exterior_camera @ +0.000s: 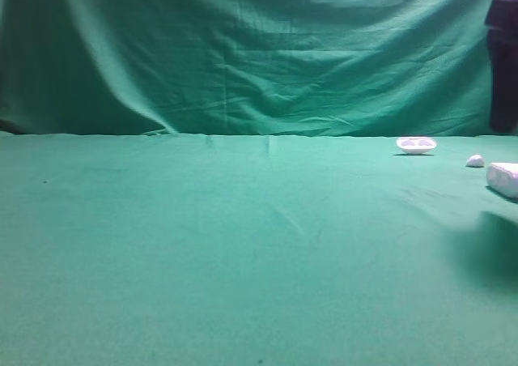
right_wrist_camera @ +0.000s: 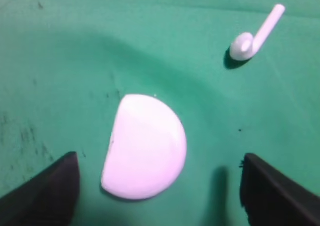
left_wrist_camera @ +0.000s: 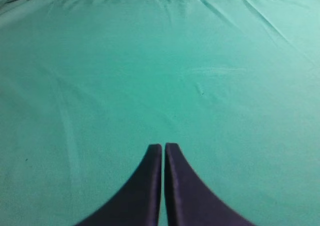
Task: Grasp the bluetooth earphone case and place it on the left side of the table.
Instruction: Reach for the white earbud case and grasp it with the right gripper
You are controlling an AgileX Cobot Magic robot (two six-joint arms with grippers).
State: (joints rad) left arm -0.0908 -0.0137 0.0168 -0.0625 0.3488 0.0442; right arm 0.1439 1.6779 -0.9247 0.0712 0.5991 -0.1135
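**Earphone case lies at the table's right edge, between parted jaws**

In the exterior high view, a green cloth covers the table (exterior_camera: 243, 253) and the same cloth hangs creased as a backdrop (exterior_camera: 243, 50) behind it. Three white things sit far right. A shallow white dish-like tray (exterior_camera: 416, 145) rests near the back edge. A tiny white lump (exterior_camera: 475, 161) lies nearer, to its right. The bluetooth earphone case (exterior_camera: 504, 179) lies nearest and is cut off by the right border. A dark upright shape (exterior_camera: 503, 58) stands at the top right, part of the right arm. A soft shadow falls on the cloth below the case. The left arm does not show in this view.

In the left wrist view, only bare green cloth stretches ahead, with faint folds. The left gripper (left_wrist_camera: 163, 147) shows as two dark fingers pressed almost together, holding nothing.

In the right wrist view, the case (right_wrist_camera: 145, 147) lies flat on the cloth, a smooth half-round white shape. The right gripper (right_wrist_camera: 160, 176) stands spread wide, one dark finger (right_wrist_camera: 47, 191) well to the case's left and the other farther off on its right, neither touching it. A single white earbud (right_wrist_camera: 250, 38) with its stem lies up and to the right, apart from the case. Dark specks dot the cloth.

No writing or brand mark can be read anywhere.
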